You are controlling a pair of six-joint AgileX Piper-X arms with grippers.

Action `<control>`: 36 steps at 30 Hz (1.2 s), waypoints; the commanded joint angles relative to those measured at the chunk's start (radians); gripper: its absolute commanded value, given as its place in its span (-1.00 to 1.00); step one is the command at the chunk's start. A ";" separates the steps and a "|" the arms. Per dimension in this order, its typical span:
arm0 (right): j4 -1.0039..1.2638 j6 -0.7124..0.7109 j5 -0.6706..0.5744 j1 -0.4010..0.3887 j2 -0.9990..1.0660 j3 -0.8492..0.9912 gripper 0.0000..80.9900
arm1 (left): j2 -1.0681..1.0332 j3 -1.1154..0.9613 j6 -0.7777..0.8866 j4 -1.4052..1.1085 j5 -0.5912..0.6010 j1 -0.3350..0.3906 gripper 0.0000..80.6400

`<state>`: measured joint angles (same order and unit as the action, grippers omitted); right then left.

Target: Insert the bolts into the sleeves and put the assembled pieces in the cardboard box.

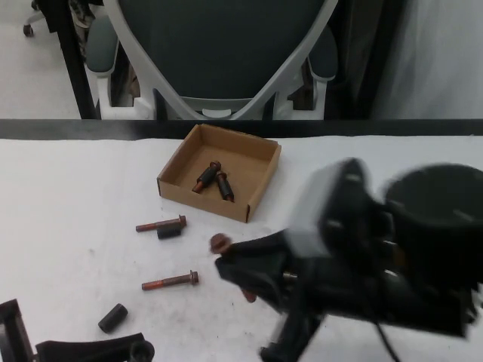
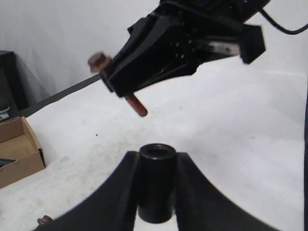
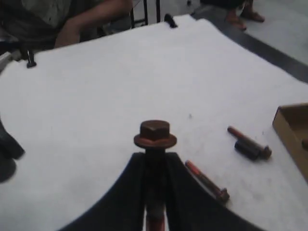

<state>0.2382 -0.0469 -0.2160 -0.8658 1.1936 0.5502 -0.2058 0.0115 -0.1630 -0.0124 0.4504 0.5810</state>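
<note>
At the near left we see the left gripper closed narrowly on an upright black sleeve. Just behind it a second sleeve lies loose on the bench. Then come a near bolt and a far bolt, the latter with a third sleeve just beside it. Farther back, the cardboard box holds two assembled pieces, side by side. To the right, the right gripper pinches the shank of a third bolt, its head clear of the fingers, raised off the bench.
</note>
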 commanded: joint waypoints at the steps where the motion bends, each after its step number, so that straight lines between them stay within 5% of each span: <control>1: 0.254 0.047 -0.009 -0.021 -0.079 -0.115 -0.99 | -0.040 -0.012 0.001 -0.059 0.004 -0.001 -0.98; 8: 0.575 0.093 -0.006 -0.079 -0.094 -0.244 -0.99 | -0.194 -0.012 0.059 -0.140 0.039 -0.001 -0.98; 20: 0.635 0.066 -0.012 -0.094 -0.090 -0.253 -0.99 | -0.476 -0.012 0.054 -0.448 0.183 0.003 -0.98; 25: 0.625 0.063 -0.083 -0.094 -0.090 -0.253 -0.99 | -0.554 -0.012 -0.059 -0.502 0.202 0.093 -0.98; 31: 0.612 0.063 -0.133 -0.094 -0.090 -0.253 -0.99 | -0.593 -0.012 -0.121 -0.561 0.051 0.207 -0.98; 36: 0.604 0.082 -0.149 -0.097 -0.090 -0.253 -0.99 | -0.595 -0.012 -0.128 -0.606 -0.057 0.221 -0.98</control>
<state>0.8377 0.0317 -0.3586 -0.9584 1.1103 0.2967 -0.8020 0.0115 -0.2622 -0.5688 0.4376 0.7963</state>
